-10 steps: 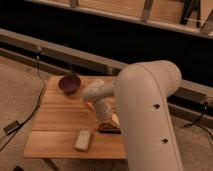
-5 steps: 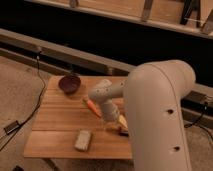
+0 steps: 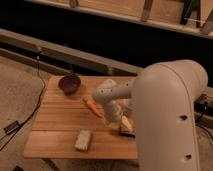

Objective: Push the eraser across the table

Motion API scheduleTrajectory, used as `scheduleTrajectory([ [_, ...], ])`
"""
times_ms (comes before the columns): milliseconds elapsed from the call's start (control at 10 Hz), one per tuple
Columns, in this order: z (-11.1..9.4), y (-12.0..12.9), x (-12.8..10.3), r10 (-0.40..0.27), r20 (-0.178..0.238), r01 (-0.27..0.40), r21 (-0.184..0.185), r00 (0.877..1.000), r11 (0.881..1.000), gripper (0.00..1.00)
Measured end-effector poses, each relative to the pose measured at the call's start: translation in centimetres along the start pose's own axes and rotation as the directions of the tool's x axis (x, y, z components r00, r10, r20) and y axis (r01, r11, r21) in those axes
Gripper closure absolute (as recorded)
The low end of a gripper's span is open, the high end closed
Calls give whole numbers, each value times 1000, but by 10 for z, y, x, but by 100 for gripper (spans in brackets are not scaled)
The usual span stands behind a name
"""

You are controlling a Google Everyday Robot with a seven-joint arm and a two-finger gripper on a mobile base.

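The eraser (image 3: 127, 132), a small dark block with reddish edging, lies near the right front of the light-wood table (image 3: 55, 125). My gripper (image 3: 121, 124) reaches down from the white arm (image 3: 165, 110) and sits right against the eraser's left side, partly covering it. The arm's big white body hides the table's right edge.
An orange carrot (image 3: 93, 107) lies at the table's middle, just left of the wrist. A pale cream block (image 3: 83, 140) sits near the front edge. A dark bowl (image 3: 69, 84) stands at the back left. A black cable and box (image 3: 11, 126) lie on the floor to the left.
The arm and gripper have swung to the right, and the eraser has slid right with them toward the table's right side. The carrot is now uncovered.
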Motion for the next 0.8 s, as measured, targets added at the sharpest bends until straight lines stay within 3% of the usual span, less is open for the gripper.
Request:
scheduleTrajectory([
  [500,12,-30,24,79,-22,-79,-16,997,997,20],
  [800,12,-29,26,83,-24,-83,-16,996,996,20],
])
